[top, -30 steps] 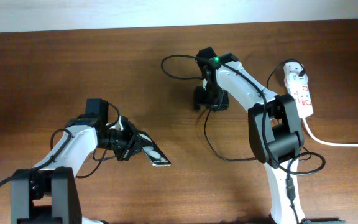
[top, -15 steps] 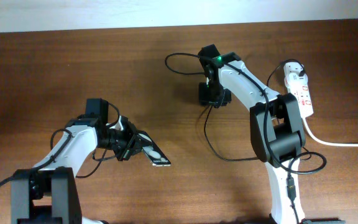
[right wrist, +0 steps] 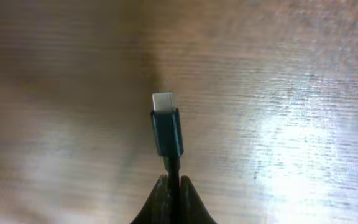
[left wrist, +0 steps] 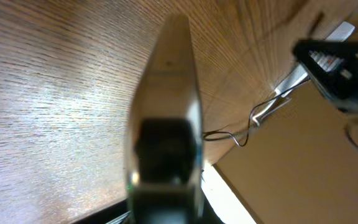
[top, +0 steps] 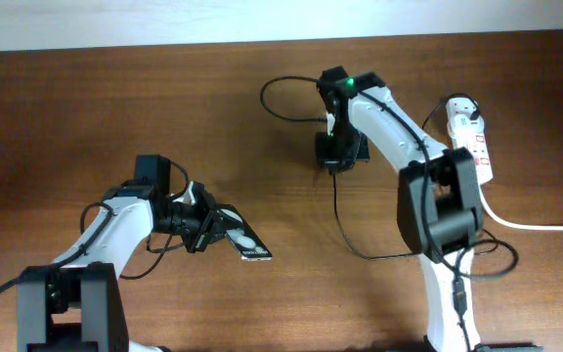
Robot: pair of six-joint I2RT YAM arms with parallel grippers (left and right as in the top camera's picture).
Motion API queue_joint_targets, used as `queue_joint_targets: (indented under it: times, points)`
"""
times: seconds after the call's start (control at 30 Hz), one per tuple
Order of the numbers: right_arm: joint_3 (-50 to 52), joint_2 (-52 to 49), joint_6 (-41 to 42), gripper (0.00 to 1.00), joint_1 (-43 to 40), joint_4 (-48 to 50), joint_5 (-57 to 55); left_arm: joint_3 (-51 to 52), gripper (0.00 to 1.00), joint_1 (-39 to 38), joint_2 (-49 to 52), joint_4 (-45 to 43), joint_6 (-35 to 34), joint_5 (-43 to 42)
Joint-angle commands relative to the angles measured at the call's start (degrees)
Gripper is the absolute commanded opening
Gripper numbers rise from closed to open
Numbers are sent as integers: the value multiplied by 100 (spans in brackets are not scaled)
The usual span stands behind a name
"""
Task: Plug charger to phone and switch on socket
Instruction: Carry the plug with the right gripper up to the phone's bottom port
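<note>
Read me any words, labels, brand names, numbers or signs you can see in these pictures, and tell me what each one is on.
None can be read.
On the socket: red marks, too small to read.
On the phone: small white text, too blurred to read.
On the charger: plain connector, no marking.

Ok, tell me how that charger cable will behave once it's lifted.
Probably floppy: the charger cable lies in loose loops. Its connector should hold straight, standing rigid beyond the right tool. Seems light, being thin.
</note>
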State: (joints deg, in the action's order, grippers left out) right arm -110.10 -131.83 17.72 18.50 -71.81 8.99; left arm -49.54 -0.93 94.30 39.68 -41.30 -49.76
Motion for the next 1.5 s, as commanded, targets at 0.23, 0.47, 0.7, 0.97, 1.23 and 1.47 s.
queue_joint_targets:
  times: [0.23, 0.47, 0.7, 0.97, 1.23, 1.47]
  points:
    - [-214, 3659, -745, 4, -20, -1585, 1357, -33, 0, 15, 13, -2885, -166, -2199]
    - [1134, 4924, -280, 4, 1003, -1134, 1349, -33, 0, -529, 13, -5753, -2004, -2402]
    - [3797, 6098, 658, 4, 1987, 1064, 461, -33, 0, -595, 13, -7200, -3082, -2400]
    - [4334, 6006, 892, 4, 2391, 2269, -2, -33, 0, -595, 13, -7222, -3235, -2400]
    - [4334, 6004, 892, 4, 2391, 2409, 162, -33, 0, -595, 13, -7232, -3217, -2356]
    - [4334, 5945, 892, 4, 2391, 2238, 304, -33, 0, -595, 13, -7261, -3226, -2291]
